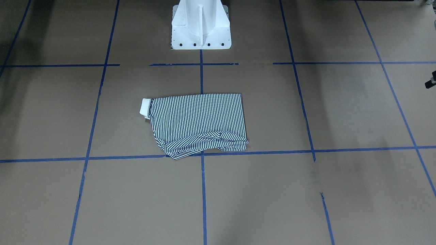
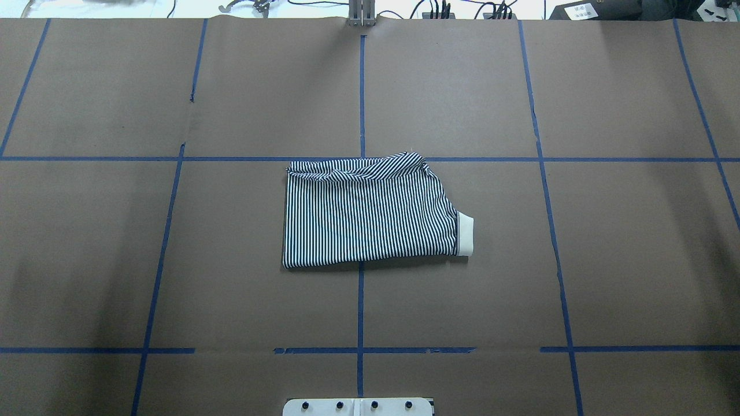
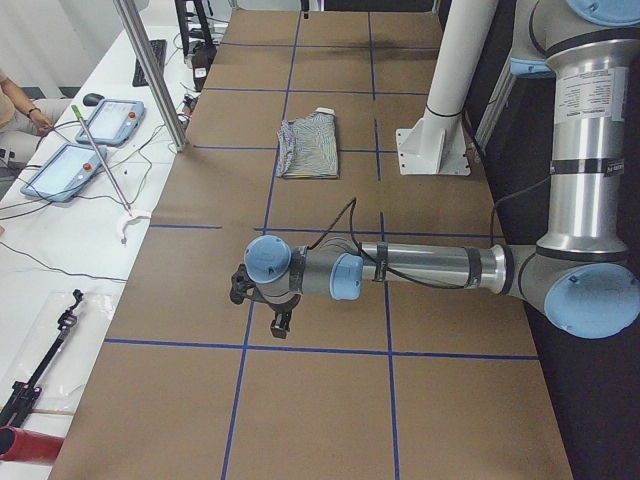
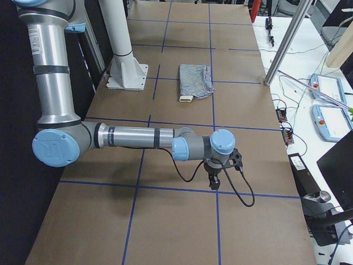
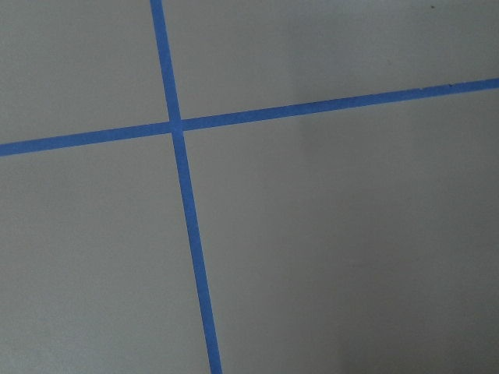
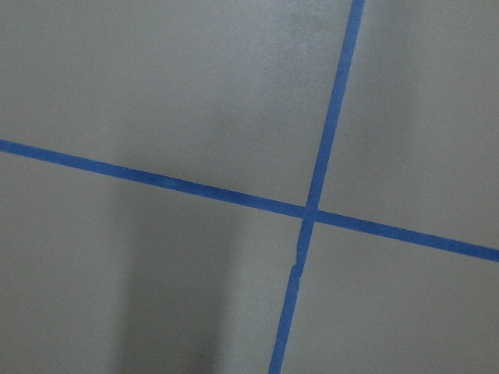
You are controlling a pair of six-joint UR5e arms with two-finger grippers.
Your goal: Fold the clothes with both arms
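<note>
Two grippers hang low over the desk, one near each end, and both point down. The left gripper (image 3: pixel 281 328) is near the left end of the desk. It is small in the side view, so I cannot tell if its fingers are apart or together. The right gripper (image 4: pixel 214 184) is near the right end, and I cannot tell about its fingers either. Neither one touches the shirt. Under each wrist camera there is only brown desk and a cross of blue tape (image 5: pixel 181 156). The left arm (image 3: pixel 430 268) and the right arm (image 4: pixel 138 136) reach out flat over the desk (image 2: pixel 115 260). The striped shirt (image 2: pixel 370 214) lies in the middle of the desk, well apart from both grippers, and it is folded into a block. Its cream collar (image 2: pixel 465 234) sticks out toward the right end. The side near the far edge is bunched up. The white base (image 1: pixel 201 25) stands at the robot's edge, near the shirt.
</note>
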